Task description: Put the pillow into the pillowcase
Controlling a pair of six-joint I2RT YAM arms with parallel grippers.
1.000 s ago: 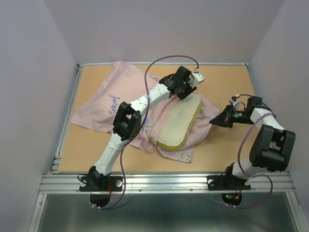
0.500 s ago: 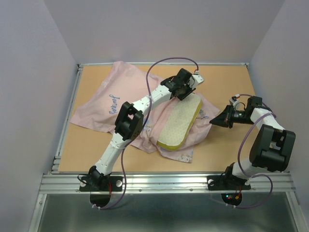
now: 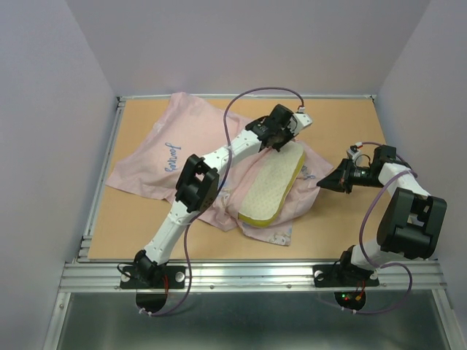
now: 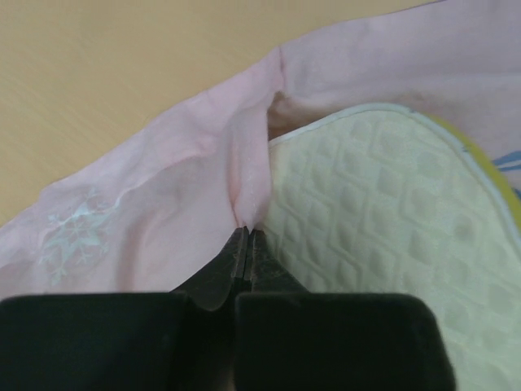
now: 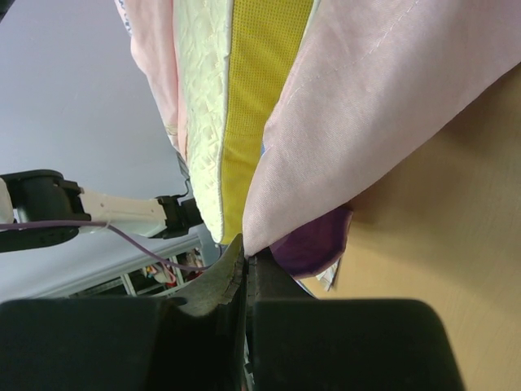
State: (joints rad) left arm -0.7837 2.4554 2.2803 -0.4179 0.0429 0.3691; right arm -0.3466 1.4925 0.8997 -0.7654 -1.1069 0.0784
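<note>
Left gripper (image 4: pixel 247 235) and right gripper (image 5: pixel 244 246) both clamped shut on the pillowcase (image 3: pixel 186 138)
I see the left pinching a pink fold just beside the pillow (image 3: pixel 271 186), the right nipping the hem. The pillow lies on the case mid-counter (image 3: pixel 343 124), quilted top uncovered

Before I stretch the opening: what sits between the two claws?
In the top view, the far end of the pillow and pink pillowcase fabric lie between the left claw and the right claw. Each claw is shut on a pillowcase edge.
</note>
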